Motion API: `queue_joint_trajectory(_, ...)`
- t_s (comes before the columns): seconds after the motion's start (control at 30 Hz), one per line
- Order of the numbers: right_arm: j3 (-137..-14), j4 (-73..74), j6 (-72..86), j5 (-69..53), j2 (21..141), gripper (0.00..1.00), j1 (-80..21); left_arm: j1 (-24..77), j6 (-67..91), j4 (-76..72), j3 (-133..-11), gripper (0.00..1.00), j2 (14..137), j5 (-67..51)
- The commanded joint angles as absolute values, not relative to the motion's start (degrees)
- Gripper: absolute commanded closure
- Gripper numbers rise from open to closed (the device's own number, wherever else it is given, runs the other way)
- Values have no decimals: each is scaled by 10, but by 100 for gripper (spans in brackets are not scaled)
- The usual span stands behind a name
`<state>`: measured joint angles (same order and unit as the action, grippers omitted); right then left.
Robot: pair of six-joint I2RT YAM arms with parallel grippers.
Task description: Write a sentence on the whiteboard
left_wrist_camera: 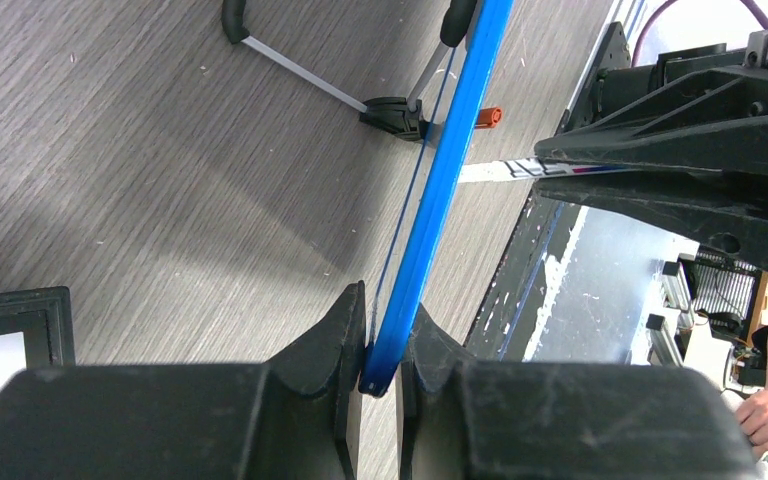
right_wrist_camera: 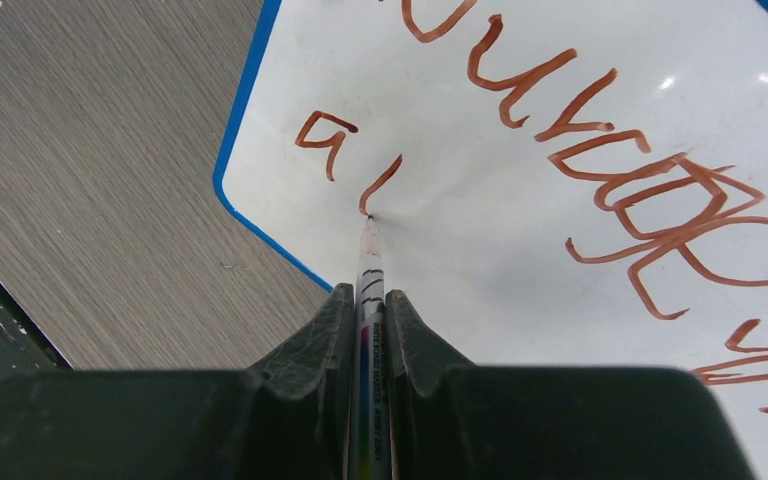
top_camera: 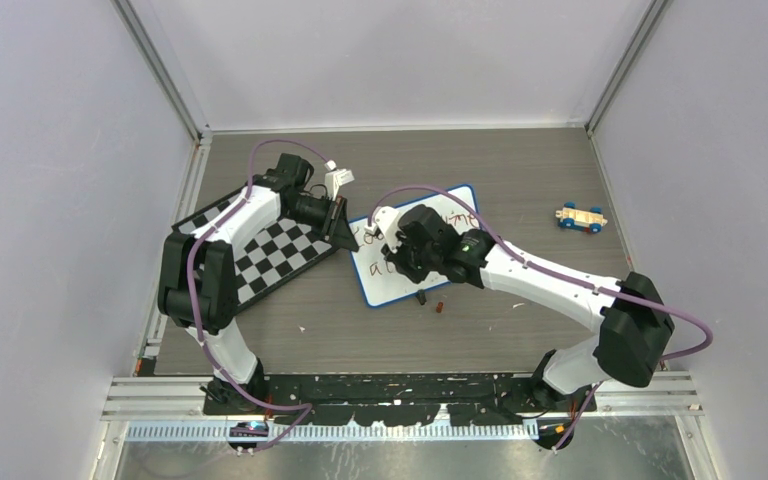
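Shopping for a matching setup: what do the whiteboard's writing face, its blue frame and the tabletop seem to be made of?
Whiteboard face: glossy white coating, maybe melamine or painted steel; it shows bright glints. Blue frame: smooth, evenly coloured, probably moulded plastic. Tabletop: matt grey wood-grain, likely printed laminate; fine white scuffs mark it.

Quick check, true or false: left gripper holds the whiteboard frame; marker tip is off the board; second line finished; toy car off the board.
1. The left gripper is shut on the whiteboard by its blue frame. True.
2. The marker in the right gripper is lifted off the board. False: its tip touches the white surface.
3. The second line of the sentence is complete. False: only two characters are written.
4. The toy car sits on the table, apart from the whiteboard. True.
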<state>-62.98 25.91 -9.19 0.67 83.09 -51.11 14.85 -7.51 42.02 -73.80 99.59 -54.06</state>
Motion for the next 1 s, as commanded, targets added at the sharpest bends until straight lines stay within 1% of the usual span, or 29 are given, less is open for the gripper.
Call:
queue_joint_trajectory(0.0,-658,264,-105,9,793,100,-506,151,-76,422,-750,100,998,-521)
queue_joint_trajectory(0.17,-671,268,-100,8,796,100,-504,151,-76,422,-751,100,999,-522)
queue_joint_trajectory(0.37,-663,237,-101,20,812,100,-504,151,-75,421,-750,100,999,-523)
queue_joint_trajectory(0.97,-606,237,-111,34,802,100,-504,151,-79,422,-748,100,999,-522)
